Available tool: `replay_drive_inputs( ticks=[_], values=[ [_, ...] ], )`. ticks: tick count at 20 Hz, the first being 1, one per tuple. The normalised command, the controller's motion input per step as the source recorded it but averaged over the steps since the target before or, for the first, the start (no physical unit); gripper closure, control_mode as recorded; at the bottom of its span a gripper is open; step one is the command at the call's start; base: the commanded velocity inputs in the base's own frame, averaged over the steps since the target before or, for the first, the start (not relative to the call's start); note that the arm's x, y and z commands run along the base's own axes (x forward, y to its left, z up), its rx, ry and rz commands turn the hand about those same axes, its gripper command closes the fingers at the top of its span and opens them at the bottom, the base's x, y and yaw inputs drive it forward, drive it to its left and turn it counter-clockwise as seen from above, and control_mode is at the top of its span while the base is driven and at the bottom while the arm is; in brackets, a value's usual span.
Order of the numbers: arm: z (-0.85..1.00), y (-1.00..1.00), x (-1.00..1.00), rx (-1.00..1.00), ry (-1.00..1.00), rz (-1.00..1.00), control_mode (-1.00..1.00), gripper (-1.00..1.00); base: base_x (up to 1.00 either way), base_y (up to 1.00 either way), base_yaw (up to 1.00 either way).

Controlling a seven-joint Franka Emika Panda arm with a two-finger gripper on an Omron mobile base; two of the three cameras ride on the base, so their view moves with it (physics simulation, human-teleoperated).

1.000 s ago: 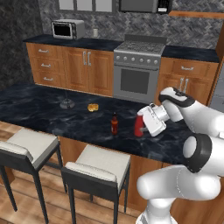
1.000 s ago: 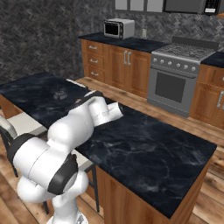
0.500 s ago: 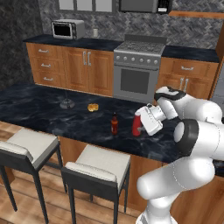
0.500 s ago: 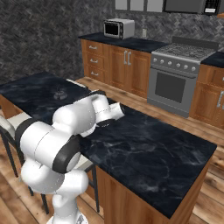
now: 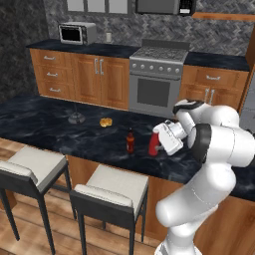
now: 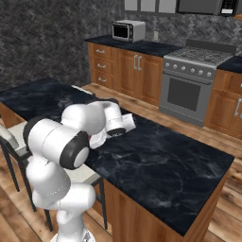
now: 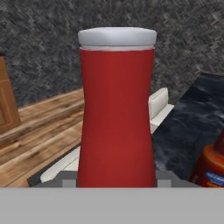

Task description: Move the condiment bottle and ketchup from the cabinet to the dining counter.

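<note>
In the left base view, the gripper (image 5: pixel 158 145) sits right of centre, above the dining counter (image 5: pixel 50 132), with the ketchup (image 5: pixel 154 145) at its fingers. The ketchup's long axis runs close to vertical, leaning slightly; whether its base touches the counter cannot be told. The condiment bottle (image 5: pixel 130 141) stands upright on the counter just left of the ketchup, neck up, with a clear gap between the two.

In the hand view, the ketchup (image 7: pixel 116 109) occupies the centre, long axis vertical in the frame, pale top toward the upper edge. The dark fingertips (image 7: pixel 164 178) flank its lower body at the bottom of the frame, so the jaws are closed on the bottle at about its width. Part of the condiment bottle (image 7: pixel 212 168) appears at the lower right, over the dining counter (image 7: pixel 188 127).

In the right base view, the arm covers the hand at left of centre, over the dining counter (image 6: pixel 165 165).
</note>
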Motion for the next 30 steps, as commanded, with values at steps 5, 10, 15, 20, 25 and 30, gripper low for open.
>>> replay_drive_inputs(
  ticks=[5, 10, 15, 20, 25, 30],
  values=[
    [-0.13, 0.00, 0.18, 0.02, 0.00, 0.02, -1.00, 1.00, 0.00, 0.00, 0.00],
    [-0.09, 0.00, 0.21, 0.00, 0.00, 0.01, -1.00, 1.00, 0.00, 0.00, 0.00],
    [-0.11, 0.00, 0.20, 0.00, 0.00, 0.00, -1.00, 1.00, 0.00, 0.00, 0.00],
    [-0.15, 0.01, 0.17, 0.00, 0.00, 0.00, -1.00, 1.00, 0.00, 0.00, 0.00],
    [-0.17, 0.05, 0.19, 0.00, 0.00, 0.00, -1.00, 1.00, 0.00, 0.00, 0.00],
    [-0.14, 0.05, 0.23, 0.00, 0.00, 0.00, -1.00, 1.00, 0.00, 0.00, 0.00]
  ],
)
